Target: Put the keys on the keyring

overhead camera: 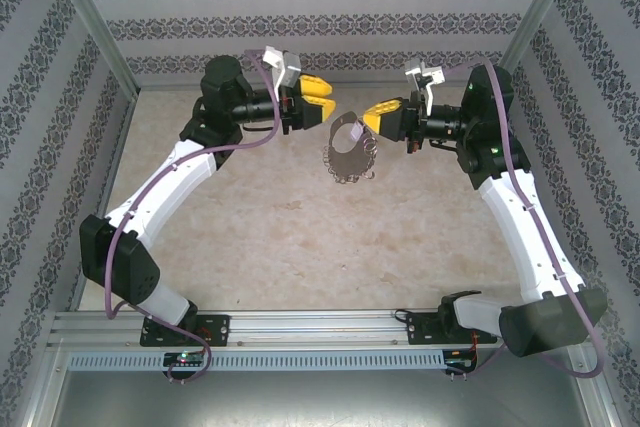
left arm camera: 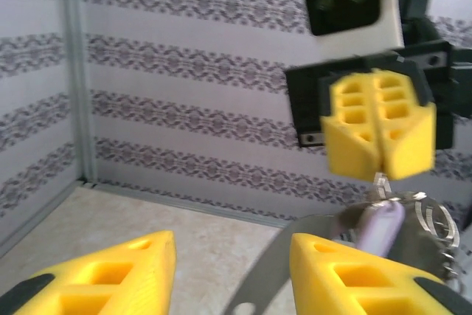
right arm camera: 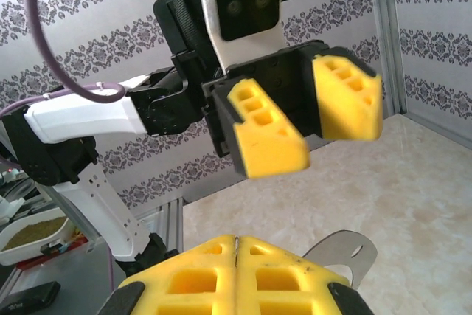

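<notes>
My right gripper (overhead camera: 370, 122) is shut, its yellow pads pressed together, and it holds the keyring (overhead camera: 346, 163) up in the air. The keyring is a thin grey hoop fringed with small wire loops (left arm camera: 435, 219), and it hangs below the right gripper (left arm camera: 380, 173). The open end of the keyring, a flat silvery piece with a hole, sticks out toward my left gripper (overhead camera: 326, 110). That gripper is open. In the left wrist view the curved arm of the keyring runs between the spread fingers of the left gripper (left arm camera: 232, 256), close to the right one. The holed end of the keyring also pokes out beside the right gripper (right arm camera: 236, 240).
The beige tabletop (overhead camera: 300, 237) lies below both raised arms. Patterned walls (overhead camera: 300, 27) and aluminium posts (overhead camera: 95, 22) enclose the back and sides. A rail (overhead camera: 300, 325) runs along the near edge by the arm bases.
</notes>
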